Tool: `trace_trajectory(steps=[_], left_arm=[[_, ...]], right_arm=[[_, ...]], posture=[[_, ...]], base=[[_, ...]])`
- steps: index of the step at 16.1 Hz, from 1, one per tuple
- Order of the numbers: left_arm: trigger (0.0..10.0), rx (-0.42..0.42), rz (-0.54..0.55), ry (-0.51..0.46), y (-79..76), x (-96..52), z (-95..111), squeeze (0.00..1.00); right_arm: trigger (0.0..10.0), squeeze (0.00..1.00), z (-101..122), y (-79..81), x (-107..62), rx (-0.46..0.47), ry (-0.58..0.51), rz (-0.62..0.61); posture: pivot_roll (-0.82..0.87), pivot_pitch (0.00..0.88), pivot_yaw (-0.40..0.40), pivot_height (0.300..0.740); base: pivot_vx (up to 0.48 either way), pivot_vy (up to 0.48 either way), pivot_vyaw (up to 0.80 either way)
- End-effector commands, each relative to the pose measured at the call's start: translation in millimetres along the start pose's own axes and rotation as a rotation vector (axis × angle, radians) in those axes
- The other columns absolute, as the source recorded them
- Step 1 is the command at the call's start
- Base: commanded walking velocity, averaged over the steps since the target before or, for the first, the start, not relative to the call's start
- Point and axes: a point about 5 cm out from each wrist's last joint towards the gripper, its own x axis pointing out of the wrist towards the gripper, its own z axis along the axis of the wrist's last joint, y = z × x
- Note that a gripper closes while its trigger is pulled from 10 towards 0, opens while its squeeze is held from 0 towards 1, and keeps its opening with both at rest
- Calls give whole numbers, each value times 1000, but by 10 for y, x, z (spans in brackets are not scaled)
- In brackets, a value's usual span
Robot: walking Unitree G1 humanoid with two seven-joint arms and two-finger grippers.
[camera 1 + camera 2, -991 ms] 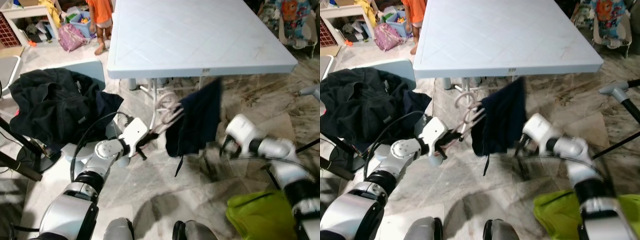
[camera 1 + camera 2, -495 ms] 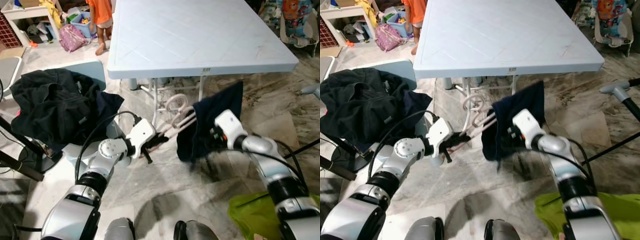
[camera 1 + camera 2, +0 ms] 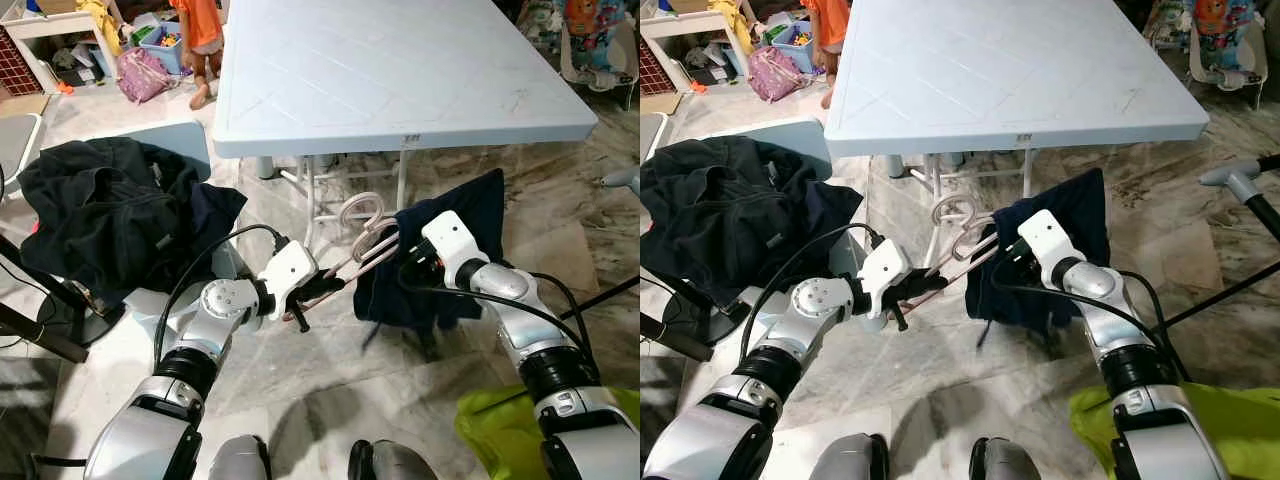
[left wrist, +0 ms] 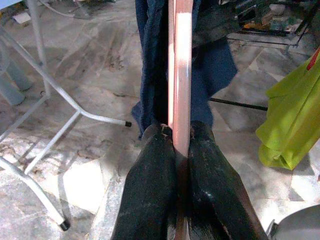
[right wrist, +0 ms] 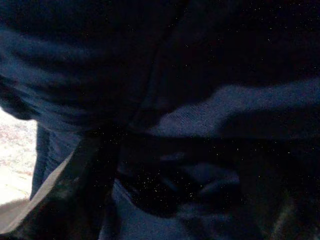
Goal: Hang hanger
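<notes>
A pink hanger (image 3: 365,240) is held out over the floor in front of the white table, its hook (image 3: 356,206) pointing up. My left gripper (image 3: 322,291) is shut on its lower bar, and the left wrist view shows both black fingers (image 4: 150,180) clamped on the pink bar (image 4: 181,75). A navy garment (image 3: 472,212) hangs from the hanger's far end. My right gripper (image 3: 408,262) is pressed into that garment beside the hanger, and navy cloth (image 5: 200,115) lies close before the camera in the dark right wrist view.
The white table (image 3: 400,80) stands just behind, its metal legs (image 3: 309,200) near the hanger. A pile of black clothes (image 3: 100,215) lies on a chair at left. A lime-green cloth (image 3: 512,425) is at lower right. A person (image 3: 203,40) stands far back left.
My right arm has moved slightly leftward to the garment at the hanger's end. My left gripper has carried the hanger slightly to the right.
</notes>
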Motion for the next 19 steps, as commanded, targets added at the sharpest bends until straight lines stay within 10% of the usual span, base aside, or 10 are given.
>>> trace_trajectory(steps=[1,2,6,7,14,16,18,19], left_arm=[[0,18,5,-36,17,11,83,0],[0,20,14,-28,32,-6,69,0],[0,39,33,7,80,-64,26,0],[0,37,37,13,91,-74,16,0],[0,42,48,34,78,-66,-28,0],[0,42,49,39,77,-72,-43,0],[0,42,49,42,68,-61,-48,0],[0,43,48,42,61,-53,-47,0]], right_arm=[[0,0,20,-20,-4,25,-3,16],[10000,0,6,33,-45,23,-3,113],[10000,0,-129,-54,-253,53,48,280],[10000,1000,-144,-109,-324,91,45,308],[10000,984,-55,-78,-409,299,-22,365],[10000,322,-32,-41,-410,333,-34,364],[10000,0,-28,75,-407,340,-11,371],[10000,0,-38,95,-386,319,7,347]], posture=[[-40,109,30,740],[-40,108,31,740],[-41,107,34,740],[-42,107,36,740],[-43,101,40,740],[-46,98,41,740],[-47,93,37,740],[-47,93,37,740]], base=[[0,0,0],[0,0,0],[0,0,0],[0,0,0],[0,0,0],[0,0,0],[0,0,0],[0,0,0]])
